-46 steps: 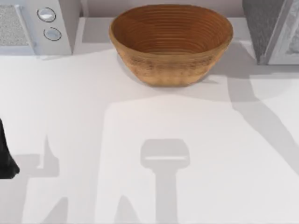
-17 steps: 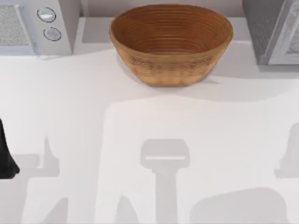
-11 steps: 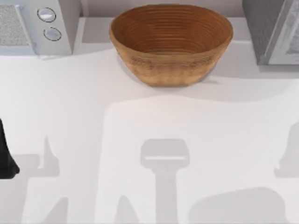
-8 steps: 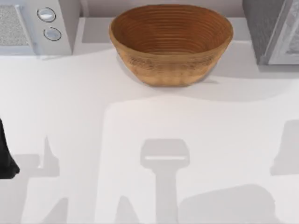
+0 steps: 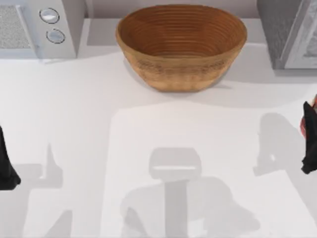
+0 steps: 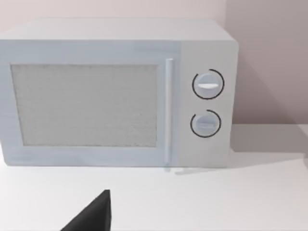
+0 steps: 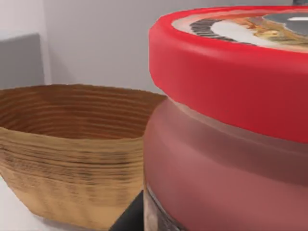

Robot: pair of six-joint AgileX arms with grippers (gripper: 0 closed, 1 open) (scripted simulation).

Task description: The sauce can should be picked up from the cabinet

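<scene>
The sauce can (image 7: 231, 120) looms close in the right wrist view, with a red rim on top and a reddish body. A dark finger (image 7: 130, 217) lies against its lower side. In the top view a red sliver of the can (image 5: 302, 127) shows at the table's right edge, with my right gripper (image 5: 310, 144) shut on it above the tabletop. The grey cabinet (image 5: 285, 29) stands at the back right. My left gripper (image 5: 6, 166) is parked at the left edge.
A big woven brown basket (image 5: 181, 44) sits at the back centre and also appears beside the can in the right wrist view (image 7: 72, 149). A white microwave (image 5: 37, 27) stands at the back left, facing the left wrist (image 6: 115, 91).
My right gripper has come into the top view at the right edge, carrying the can. Its shadows on the table have slid leftward. The left arm has not moved.
</scene>
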